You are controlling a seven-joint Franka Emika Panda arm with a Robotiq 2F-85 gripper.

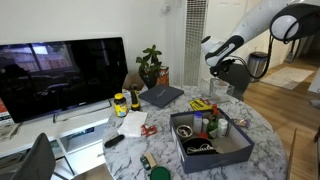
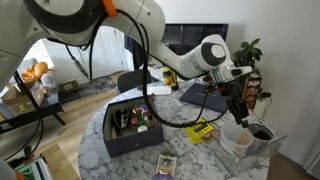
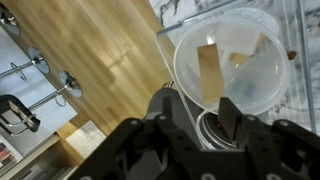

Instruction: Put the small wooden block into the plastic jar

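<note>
In the wrist view the clear plastic jar (image 3: 182,62) stands directly below me, seen from above. The small wooden block (image 3: 210,70) lies tilted inside it, apart from my fingers. My gripper (image 3: 198,106) hangs just above the jar's near rim, with its fingers spread and nothing between them. In both exterior views the gripper (image 1: 219,76) (image 2: 238,102) hovers over the jar (image 1: 220,91) (image 2: 243,142) at the edge of the round marble table (image 1: 265,135). The block can be made out through the jar in the second of those views.
A grey box (image 1: 212,152) holding several items sits mid-table; it also shows in an exterior view (image 2: 128,142). A dark flat pad (image 1: 160,96), a yellow packet (image 1: 200,104), a plant (image 1: 150,65) and a TV (image 1: 60,75) lie beyond. Wooden floor (image 3: 90,60) lies past the table edge.
</note>
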